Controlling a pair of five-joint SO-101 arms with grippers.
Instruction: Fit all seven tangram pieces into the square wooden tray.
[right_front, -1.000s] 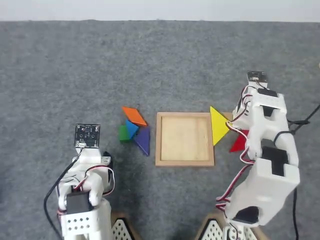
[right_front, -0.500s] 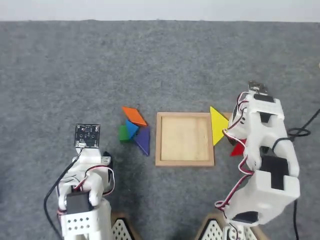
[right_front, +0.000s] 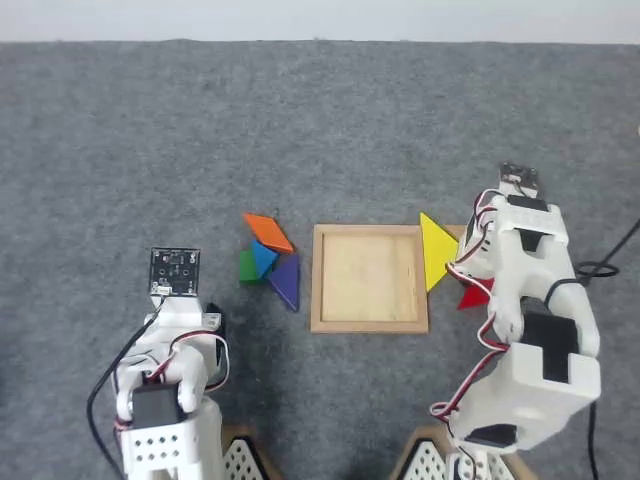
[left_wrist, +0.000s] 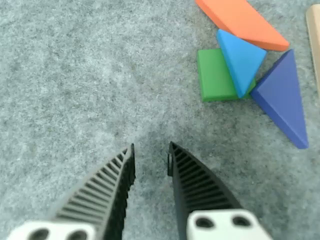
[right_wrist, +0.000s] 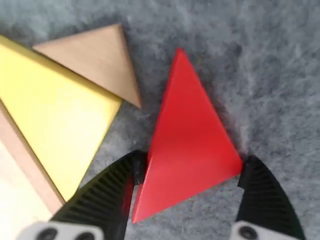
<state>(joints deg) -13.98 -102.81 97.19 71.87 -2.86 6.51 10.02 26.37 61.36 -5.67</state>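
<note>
Red triangle (right_wrist: 187, 135) (flat) within right claw (right_wrist: 194, 163)

There are an orange piece (left_wrist: 240, 20), blue piece (left_wrist: 241, 56), green piece (left_wrist: 214, 76), indigo piece (left_wrist: 282, 100), yellow piece (right_wrist: 60, 110), red piece (right_wrist: 187, 145) and tan piece (right_wrist: 95, 57).

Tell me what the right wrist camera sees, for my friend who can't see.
The open right gripper straddles a red triangle on grey carpet. Next to it lie a yellow triangle and a plain wooden triangle.

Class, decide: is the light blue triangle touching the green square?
Touching. The left wrist view shows the light blue triangle lying partly over the green square.
</note>
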